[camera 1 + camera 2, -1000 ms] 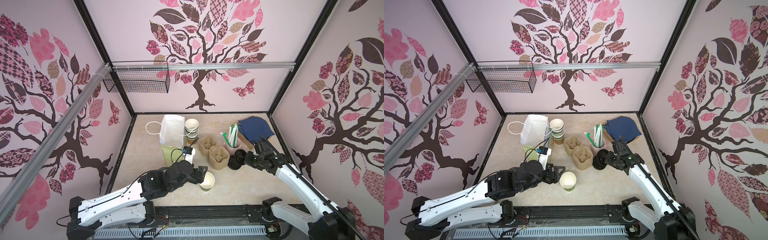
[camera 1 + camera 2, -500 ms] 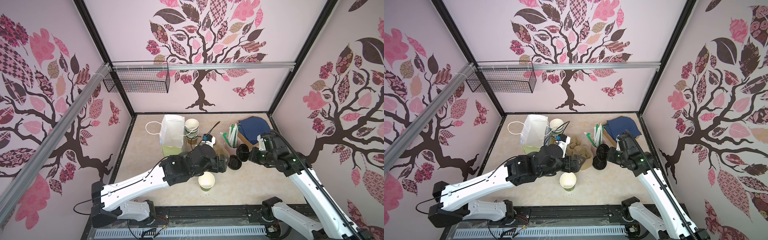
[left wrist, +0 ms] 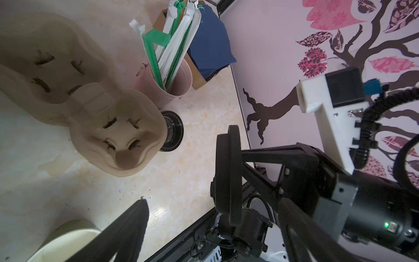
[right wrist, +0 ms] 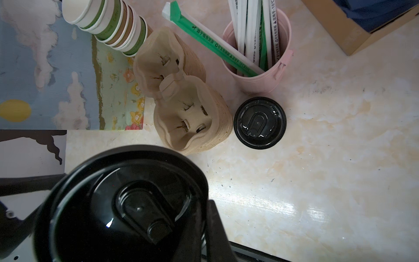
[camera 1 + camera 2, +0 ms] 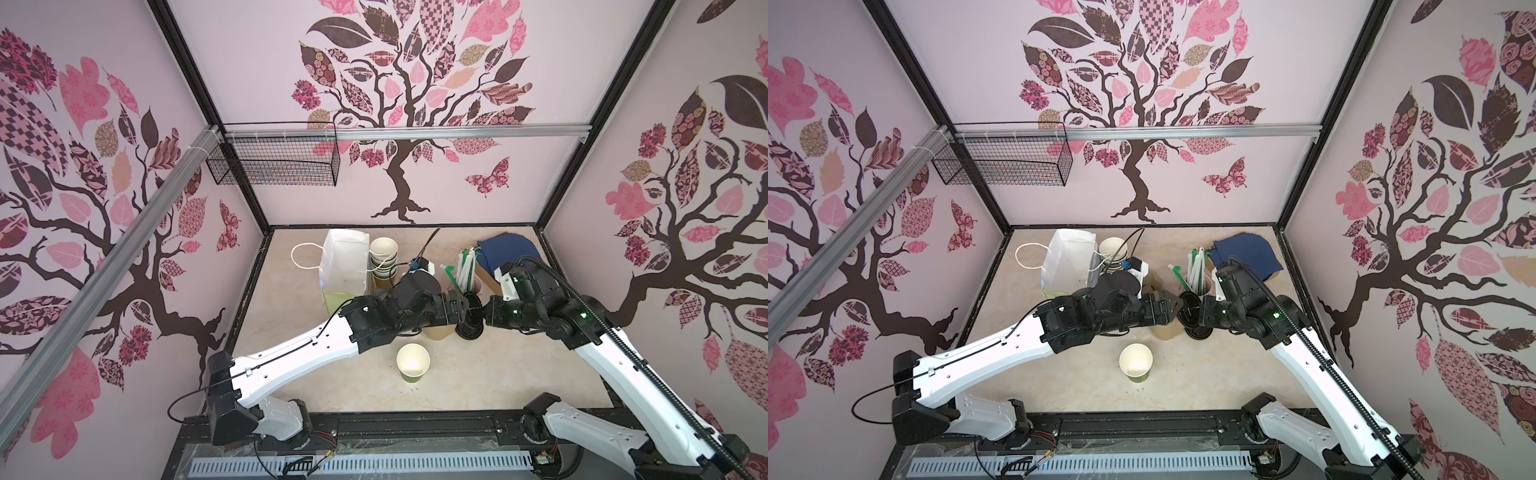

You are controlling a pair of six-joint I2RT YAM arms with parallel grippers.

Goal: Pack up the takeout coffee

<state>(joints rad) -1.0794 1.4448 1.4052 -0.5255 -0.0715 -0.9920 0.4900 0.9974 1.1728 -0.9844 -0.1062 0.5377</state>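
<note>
The small green-sided paper cup (image 5: 412,362) (image 5: 1135,362) stands upright and uncapped on the near middle of the beige tabletop (image 5: 519,374), cream inside showing, apart from both arms. Just beyond it, above the table, the right gripper (image 5: 483,309) is clamped on a round black plastic sip lid (image 5: 1187,309) (image 4: 122,208), held on edge. The left gripper (image 5: 1172,308) faces that lid from the left, jaws spread wide with nothing between them; both fingers show in the left wrist view. Below the held lid a loose black lid (image 4: 260,122) lies on the table, touching a stack of tan moulded-pulp cup carriers (image 4: 183,106). Farther back stand a pink bucket of wrapped straws (image 4: 258,84), a stack of lidless paper cups (image 5: 383,257) and a white paper bag (image 5: 345,262) at far left, a blue cloth (image 5: 505,249) at far right.
</note>
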